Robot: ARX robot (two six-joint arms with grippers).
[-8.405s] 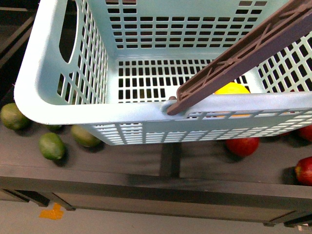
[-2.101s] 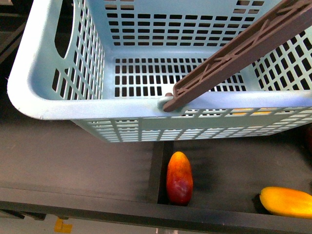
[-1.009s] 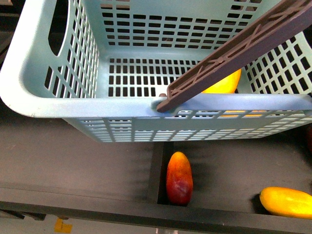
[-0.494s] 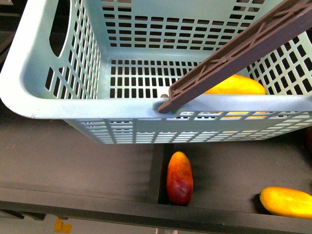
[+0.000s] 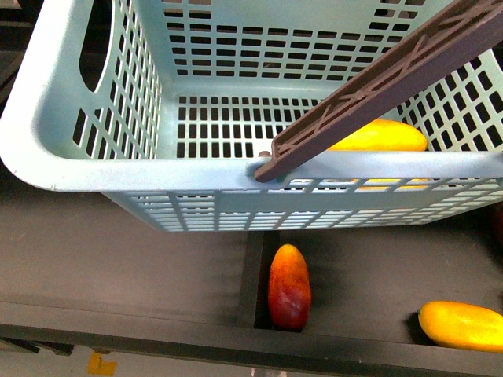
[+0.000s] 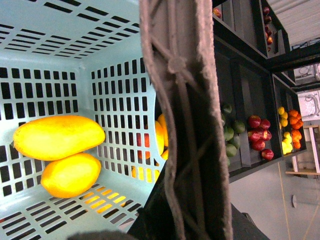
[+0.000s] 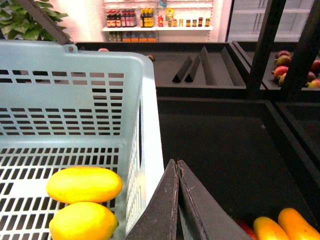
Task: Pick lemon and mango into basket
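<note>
The light turquoise basket (image 5: 149, 177) hangs above the dark shelf, and its brown ribbed handle (image 5: 377, 86) slants up to the right. My left gripper (image 6: 187, 220) is shut on that handle (image 6: 185, 100). Two yellow fruits lie side by side on the basket floor. One is a long mango (image 7: 84, 184) (image 6: 59, 137). The other is a rounder lemon (image 7: 82, 222) (image 6: 70, 174). In the front view only the mango (image 5: 377, 135) shows over the near rim. My right gripper (image 7: 176, 165) is shut and holds nothing, just outside the basket's end wall (image 7: 150, 125).
On the shelf below the basket lie a red-orange mango (image 5: 289, 285) and a yellow mango (image 5: 464, 324), near the shelf's front edge (image 5: 236, 334). More yellow mangoes (image 7: 280, 227) lie below my right gripper. A black post (image 7: 262, 45) stands beyond them. Bins of green and red fruit (image 6: 260, 135) lie further off.
The basket has moved from over limes and apples to over the mangoes. A yellow mango appeared in the basket within the last two seconds. Almost nothing moved in the last half second.
</note>
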